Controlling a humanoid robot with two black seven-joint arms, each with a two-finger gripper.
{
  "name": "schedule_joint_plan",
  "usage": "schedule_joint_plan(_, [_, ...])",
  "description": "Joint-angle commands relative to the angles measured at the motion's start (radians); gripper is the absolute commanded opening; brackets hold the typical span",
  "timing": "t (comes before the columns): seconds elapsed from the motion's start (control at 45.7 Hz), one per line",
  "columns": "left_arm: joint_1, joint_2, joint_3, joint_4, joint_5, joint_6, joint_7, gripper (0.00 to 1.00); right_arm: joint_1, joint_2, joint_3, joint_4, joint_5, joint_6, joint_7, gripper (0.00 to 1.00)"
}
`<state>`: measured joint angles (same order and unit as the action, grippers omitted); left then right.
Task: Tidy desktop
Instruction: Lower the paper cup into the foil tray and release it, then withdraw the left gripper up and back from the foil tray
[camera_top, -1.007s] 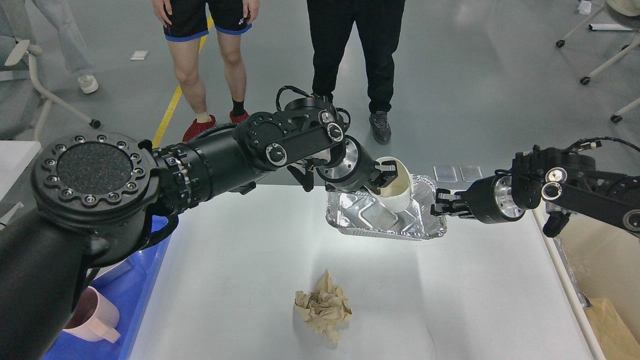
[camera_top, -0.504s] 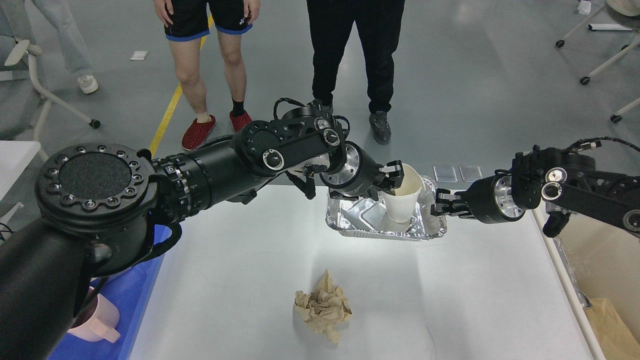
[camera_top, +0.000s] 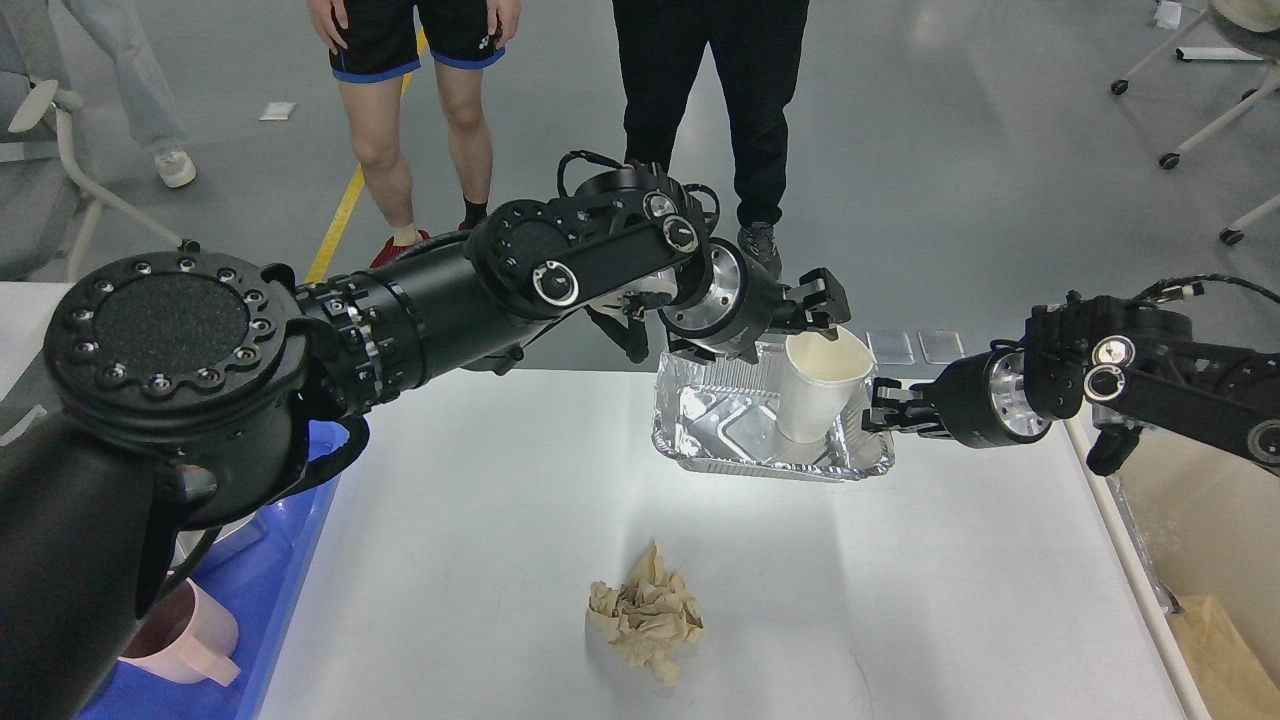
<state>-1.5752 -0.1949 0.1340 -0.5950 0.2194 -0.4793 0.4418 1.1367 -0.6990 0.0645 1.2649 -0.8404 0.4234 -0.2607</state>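
Observation:
The white desktop (camera_top: 480, 520) fills the lower middle of the head view. A foil tray (camera_top: 700, 425) sits at its far edge with a white paper cup (camera_top: 815, 395) standing upright inside it. My left gripper (camera_top: 818, 305) is open just above the cup's far left rim, holding nothing. My right gripper (camera_top: 878, 408) has its fingers at the tray's right rim; I cannot tell whether they clamp it. A crumpled brown paper ball (camera_top: 645, 615) lies on the desktop near the front.
A blue plastic tray (camera_top: 255, 600) holding a pink mug (camera_top: 185, 640) sits at the left edge. A cream bin (camera_top: 1195, 540) stands to the right of the desktop. Two people (camera_top: 710, 110) stand beyond the far edge. Chair legs on castors are at far right.
My left gripper set the tilted cup upright in the foil tray, let go of it and rose up and to the right. The right arm has not moved.

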Motion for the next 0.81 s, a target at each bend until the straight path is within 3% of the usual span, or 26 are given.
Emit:
schedule_joint_plan(0.0, [-0.017,0.032,-0.007,-0.017,0.001,-0.012,-0.018,0.83,0.000,0.000,0.000,0.001,0.000,0.000,0.000,0.00])
schedule_joint_plan(0.131, [-0.012,0.153,0.003,-0.101,0.008,0.004,-0.052,0.83,0.000,-0.008,0.000,0.002,0.000,0.000,0.000,0.00])
schedule_joint_plan(0.35, [0.011,0.452,0.009,-0.396,0.047,0.094,-0.080,0.81,0.000,-0.002,0.000,0.007,0.000,0.000,0.000,0.00])
schedule_joint_plan(0.525, [0.023,0.710,0.041,-0.661,0.135,0.137,-0.078,0.81,0.000,0.001,0.000,0.007,-0.002,0.000,0.000,0.00])
schedule_joint_plan(0.788, [0.014,1.064,0.119,-0.974,0.207,0.123,-0.071,0.77,-0.002,0.003,0.000,0.005,0.000,0.000,0.000,0.00])
